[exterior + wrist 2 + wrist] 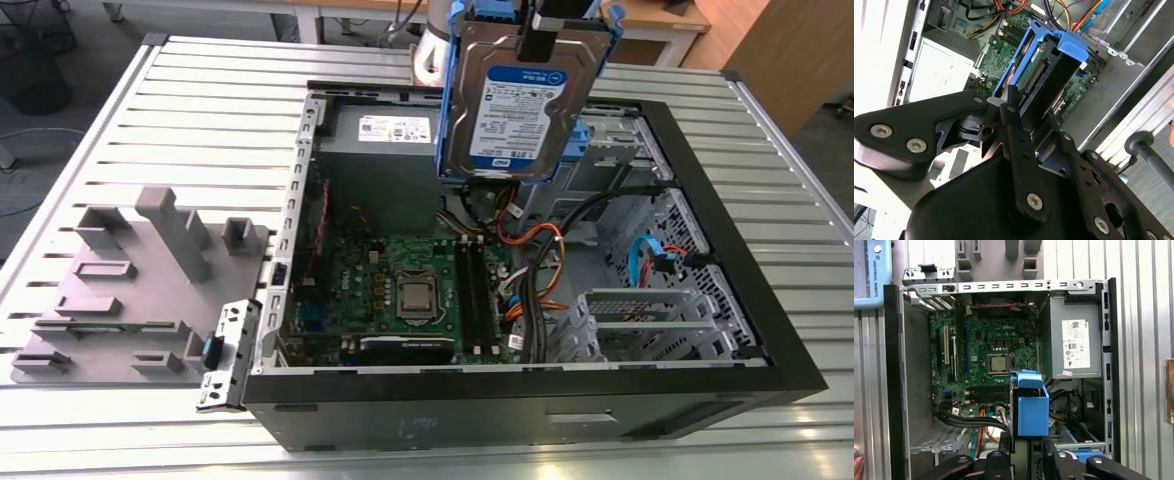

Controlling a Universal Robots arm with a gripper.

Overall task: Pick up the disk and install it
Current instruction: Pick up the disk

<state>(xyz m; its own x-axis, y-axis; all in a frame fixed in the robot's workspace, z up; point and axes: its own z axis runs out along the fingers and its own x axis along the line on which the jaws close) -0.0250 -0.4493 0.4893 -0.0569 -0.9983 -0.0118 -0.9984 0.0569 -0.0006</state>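
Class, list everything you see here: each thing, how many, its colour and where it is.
disk: one, silver with blue rails, held above the open case
case: one, black, open, on the table
motherboard: one, green, inside the case
power supply: one, grey, inside the case
cables: several, orange, black, blue, inside the case
fixture: one, grey, on the table, exterior view's left of the case
table: one, silver, slatted, under everything
gripper: one, black, shut on the disk

Exterior view high, angled down on the open computer case (534,410), first wrist view straight down into it, second wrist view close behind the gripper (1031,106), slanting past the disk (1036,75), all sharing the motherboard (387,265).
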